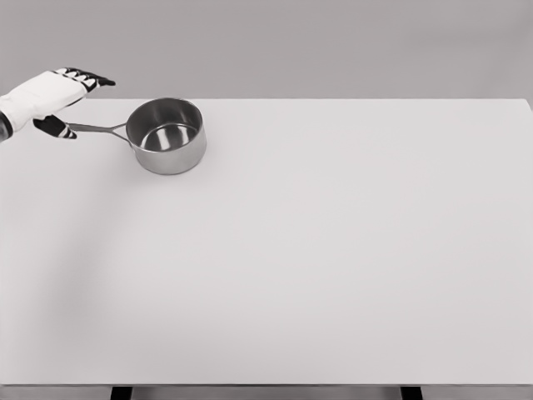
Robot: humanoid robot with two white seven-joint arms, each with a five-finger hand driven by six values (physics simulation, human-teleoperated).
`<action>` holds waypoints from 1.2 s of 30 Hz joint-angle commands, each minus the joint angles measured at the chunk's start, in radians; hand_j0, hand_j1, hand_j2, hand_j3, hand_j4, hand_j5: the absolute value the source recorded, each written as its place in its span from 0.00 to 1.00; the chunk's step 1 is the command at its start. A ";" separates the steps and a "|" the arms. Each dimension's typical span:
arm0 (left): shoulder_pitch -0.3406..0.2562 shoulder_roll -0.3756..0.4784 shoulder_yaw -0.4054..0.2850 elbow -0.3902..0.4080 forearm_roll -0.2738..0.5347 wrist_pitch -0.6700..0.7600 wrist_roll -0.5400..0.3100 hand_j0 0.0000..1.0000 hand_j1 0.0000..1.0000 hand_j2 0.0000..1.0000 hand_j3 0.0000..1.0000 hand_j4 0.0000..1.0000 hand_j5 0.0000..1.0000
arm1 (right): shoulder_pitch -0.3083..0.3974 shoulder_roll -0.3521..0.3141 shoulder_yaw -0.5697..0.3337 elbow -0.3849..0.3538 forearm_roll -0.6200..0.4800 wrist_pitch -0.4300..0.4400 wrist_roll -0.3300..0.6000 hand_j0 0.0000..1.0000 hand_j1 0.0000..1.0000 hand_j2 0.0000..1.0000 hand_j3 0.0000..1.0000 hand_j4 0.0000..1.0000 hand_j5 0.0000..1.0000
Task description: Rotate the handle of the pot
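1. A stainless-steel saucepan (170,135) is sitting upright and empty near the far-left corner of the white table (333,267), well away from the near edge and the right side.

2. Its thin metal handle (98,128) is pointing left from the bowl, running almost level across the view and only slightly away from the robot, so the long axis of the pan is lying left to right.

3. The left hand (52,98) is reaching in from the left edge at the free end of that handle; the pan bowl is lying to the right of the hand, with the whole handle between them.

4. The hand is looking partly open: the dark-tipped fingers (90,80) are stretching out above and beyond the handle, while the thumb (55,127) is sitting low beside the handle's tip. The handle end is appearing to run in between thumb and fingers, yet I cannot tell whether they are actually touching or pinching it; nothing is clearly being held.

5. The right arm is not showing anywhere in the view, so the left hand is the only one placed to work.

6. As a judgement: the rotation is not visibly under way. The coming move is depending on the hand closing on or pressing against the handle tip and sweeping it sideways, toward or away from the robot, so that the pan is pivoting on its base.

7. A likely risk: a push along the handle rather than across it would be sliding the whole pan right instead of turning it.
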 commanded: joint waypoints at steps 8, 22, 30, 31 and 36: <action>-0.021 -0.025 -0.002 0.019 -0.018 0.001 0.001 1.00 1.00 1.00 1.00 1.00 1.00 | 0.000 0.000 0.000 0.000 0.001 0.000 0.000 1.00 1.00 1.00 1.00 1.00 1.00; -0.029 -0.022 -0.002 0.036 -0.032 0.001 0.001 1.00 1.00 1.00 1.00 1.00 1.00 | 0.000 0.000 0.000 0.000 -0.001 0.000 0.000 1.00 1.00 1.00 1.00 1.00 1.00; -0.034 -0.025 -0.005 0.034 -0.033 0.001 0.001 1.00 1.00 1.00 1.00 1.00 1.00 | 0.000 0.000 0.000 0.000 -0.001 0.000 0.000 1.00 1.00 1.00 1.00 1.00 1.00; -0.035 -0.024 -0.005 0.034 -0.033 0.001 0.001 1.00 1.00 1.00 1.00 1.00 1.00 | 0.000 0.000 0.000 0.000 -0.001 0.000 0.000 1.00 1.00 1.00 1.00 1.00 1.00; -0.054 -0.028 -0.007 0.034 -0.053 0.001 0.001 1.00 1.00 1.00 1.00 1.00 1.00 | 0.000 0.000 0.000 0.000 -0.001 0.000 0.000 1.00 1.00 1.00 1.00 1.00 1.00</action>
